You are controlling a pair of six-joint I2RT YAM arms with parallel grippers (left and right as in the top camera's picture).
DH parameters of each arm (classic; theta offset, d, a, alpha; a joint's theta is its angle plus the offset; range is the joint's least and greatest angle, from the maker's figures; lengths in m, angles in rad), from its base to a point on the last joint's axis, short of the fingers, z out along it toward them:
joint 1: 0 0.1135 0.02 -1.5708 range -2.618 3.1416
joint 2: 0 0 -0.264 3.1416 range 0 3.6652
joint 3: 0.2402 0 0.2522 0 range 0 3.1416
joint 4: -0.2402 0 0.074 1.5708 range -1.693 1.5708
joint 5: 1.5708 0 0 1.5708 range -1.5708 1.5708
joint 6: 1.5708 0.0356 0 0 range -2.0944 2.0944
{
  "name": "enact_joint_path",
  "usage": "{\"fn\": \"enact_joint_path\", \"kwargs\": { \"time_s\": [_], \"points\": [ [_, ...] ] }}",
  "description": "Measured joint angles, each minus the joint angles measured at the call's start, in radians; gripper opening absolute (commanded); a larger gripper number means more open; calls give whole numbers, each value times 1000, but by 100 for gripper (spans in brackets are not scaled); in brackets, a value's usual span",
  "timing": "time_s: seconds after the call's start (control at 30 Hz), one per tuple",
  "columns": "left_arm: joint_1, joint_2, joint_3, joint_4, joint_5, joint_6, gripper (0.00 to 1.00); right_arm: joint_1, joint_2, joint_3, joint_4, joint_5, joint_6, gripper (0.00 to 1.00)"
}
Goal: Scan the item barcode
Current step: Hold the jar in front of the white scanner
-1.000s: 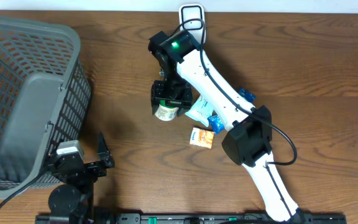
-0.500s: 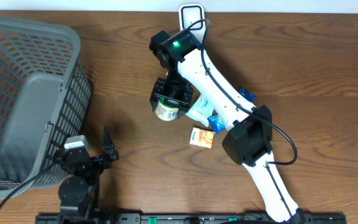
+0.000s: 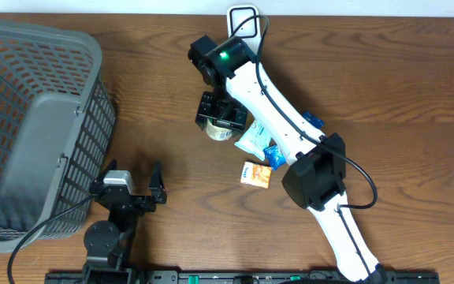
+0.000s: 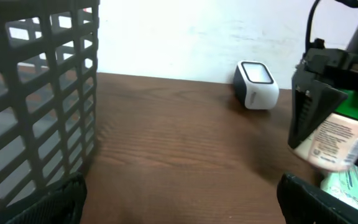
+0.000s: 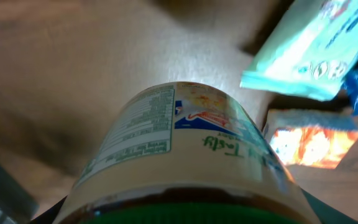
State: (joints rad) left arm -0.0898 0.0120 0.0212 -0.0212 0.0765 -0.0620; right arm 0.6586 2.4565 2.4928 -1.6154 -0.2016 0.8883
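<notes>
My right pincer (image 3: 221, 118) holds the green-lidded jar (image 5: 185, 149) by its top. I have just moved it closer to the white scanner (image 3: 243, 17) ahead. My left pincer (image 3: 128, 188), far off, stays wide open.

You'll find the jar (image 3: 221, 131) just above the middle of the overhead frame, clamped in the right gripper (image 3: 221, 118). It has a green lid and a cream label with fine print and a blue patch, and in the left wrist view it leans. The scanner (image 3: 243, 17), a small white box with a dark-rimmed face, stands at the top edge, apart from the jar.
</notes>
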Motion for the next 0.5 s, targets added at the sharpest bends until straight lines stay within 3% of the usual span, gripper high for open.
{"fn": "enact_joint_path", "kwargs": {
  "time_s": [0.37,0.43,0.5],
  "points": [
    [0,0,0,-8,0,10,98,-108,0,131,113,67,-68,36],
    [0,0,0,-8,0,10,98,-126,0,175,178,129,-99,42],
    [0,0,0,-8,0,11,98,-132,0,197,285,260,-142,41]
  ]
}}
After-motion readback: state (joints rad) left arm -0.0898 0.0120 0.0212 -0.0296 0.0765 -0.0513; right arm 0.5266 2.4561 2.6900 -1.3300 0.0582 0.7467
